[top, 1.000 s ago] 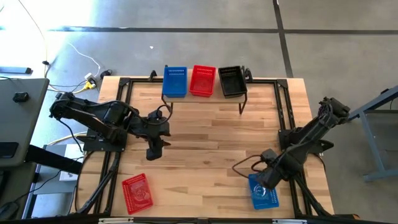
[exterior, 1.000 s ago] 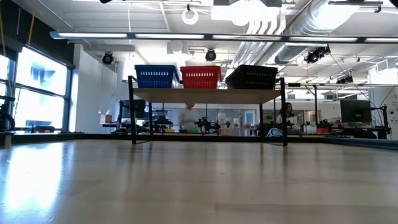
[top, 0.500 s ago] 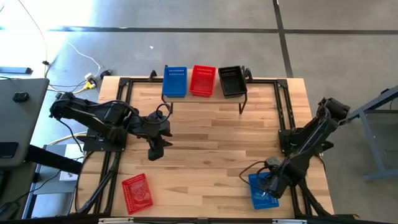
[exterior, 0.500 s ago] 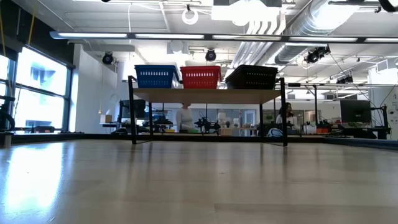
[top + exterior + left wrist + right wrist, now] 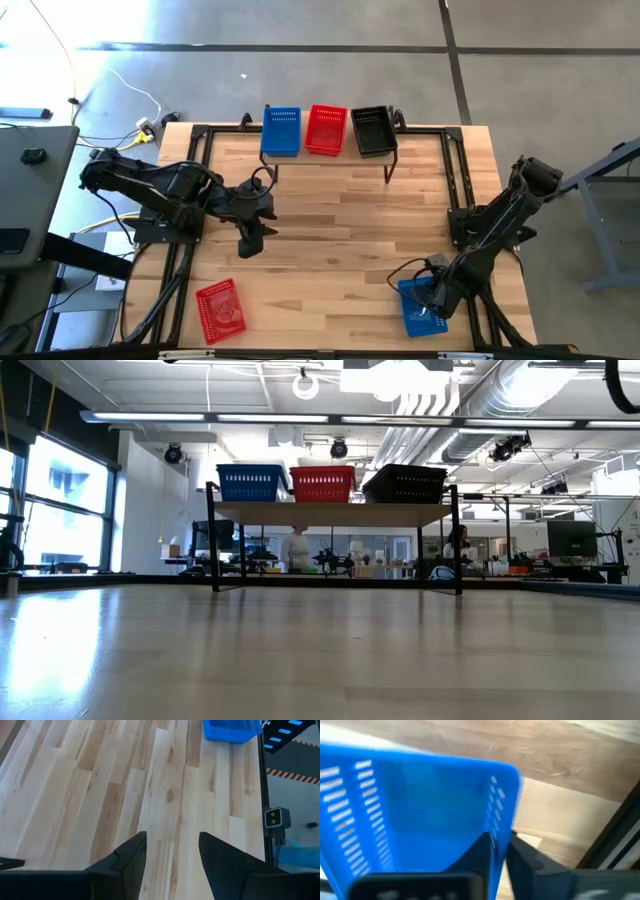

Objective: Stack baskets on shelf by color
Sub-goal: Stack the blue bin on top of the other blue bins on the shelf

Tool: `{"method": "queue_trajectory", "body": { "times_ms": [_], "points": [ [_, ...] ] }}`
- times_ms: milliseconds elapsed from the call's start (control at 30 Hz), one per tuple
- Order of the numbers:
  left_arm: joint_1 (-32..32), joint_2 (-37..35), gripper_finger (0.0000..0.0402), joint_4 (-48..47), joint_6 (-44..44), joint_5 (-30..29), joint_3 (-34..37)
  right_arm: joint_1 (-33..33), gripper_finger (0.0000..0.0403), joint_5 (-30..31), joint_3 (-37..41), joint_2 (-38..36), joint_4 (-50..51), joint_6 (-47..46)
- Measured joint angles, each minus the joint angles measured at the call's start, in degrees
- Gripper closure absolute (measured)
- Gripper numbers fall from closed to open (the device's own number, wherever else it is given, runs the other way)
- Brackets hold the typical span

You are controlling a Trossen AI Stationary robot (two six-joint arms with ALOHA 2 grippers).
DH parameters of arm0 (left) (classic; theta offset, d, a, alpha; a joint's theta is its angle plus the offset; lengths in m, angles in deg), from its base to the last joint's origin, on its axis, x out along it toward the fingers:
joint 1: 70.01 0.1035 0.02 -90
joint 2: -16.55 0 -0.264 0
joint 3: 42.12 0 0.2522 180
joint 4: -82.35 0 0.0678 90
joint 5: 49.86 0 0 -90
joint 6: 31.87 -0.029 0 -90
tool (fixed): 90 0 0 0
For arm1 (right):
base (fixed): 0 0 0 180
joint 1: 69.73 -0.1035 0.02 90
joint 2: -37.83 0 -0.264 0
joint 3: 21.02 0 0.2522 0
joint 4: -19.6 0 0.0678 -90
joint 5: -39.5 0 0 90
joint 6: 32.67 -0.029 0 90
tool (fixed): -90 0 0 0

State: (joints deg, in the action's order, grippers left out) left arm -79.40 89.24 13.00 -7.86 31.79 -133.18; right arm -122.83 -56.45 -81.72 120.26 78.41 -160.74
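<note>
The right end effector [image 5: 432, 298] is down at the near right corner of the surface [image 5: 340, 215], its two fingers [image 5: 482, 852] straddling one wall of a blue basket [image 5: 420, 308], one inside and one outside, closed to a narrow gap on that wall. The left end effector [image 5: 250, 243] hangs over the left middle of the surface with its fingers [image 5: 131, 857] spread apart and nothing between them. A red basket [image 5: 220, 309] lies at the near left. At the far edge the shelf [image 5: 335, 514] carries a row of three baskets: blue [image 5: 281, 130] on the left, red [image 5: 326, 129] in the middle, black [image 5: 372, 129] on the right.
</note>
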Motion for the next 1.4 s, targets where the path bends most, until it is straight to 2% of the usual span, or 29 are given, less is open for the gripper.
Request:
{"method": "queue_trajectory", "body": {
  "times_ms": [100,233,433,667,900,1167,1400],
  "points": [
    [0.0,0.0,0.0232,0.0,0.0,-0.5,0.0,0.3,0.0395,0.9,0.0,0.0,-0.9,-0.9],
    [0.0,0.0,0.0232,0.0,-0.2,-1.8,0.0,2.0,0.0393,1.9,-0.4,0.0,-2.1,-0.9],
    [0.0,0.0,0.0232,0.0,-0.2,-3.0,0.0,5.4,0.0399,6.5,-4.2,0.0,-1.7,-0.6],
    [0.0,0.0,0.0232,0.0,-0.2,-3.0,0.0,10.8,0.0401,15.1,-7.8,0.1,-1.6,1.1],
    [-0.3,0.1,0.0232,1.7,-1.7,-3.0,0.0,17.6,0.0402,22.5,-12.1,0.1,-1.6,7.6],
    [-3.1,0.1,0.0232,6.6,-7.2,-4.5,0.0,26.1,0.0402,24.6,-17.9,2.6,-1.6,17.4],
    [-5.5,0.1,0.0232,6.9,-10.2,-5.9,0.0,30.7,0.0403,25.5,-22.2,7.2,-2.0,20.5]
  ]
}}
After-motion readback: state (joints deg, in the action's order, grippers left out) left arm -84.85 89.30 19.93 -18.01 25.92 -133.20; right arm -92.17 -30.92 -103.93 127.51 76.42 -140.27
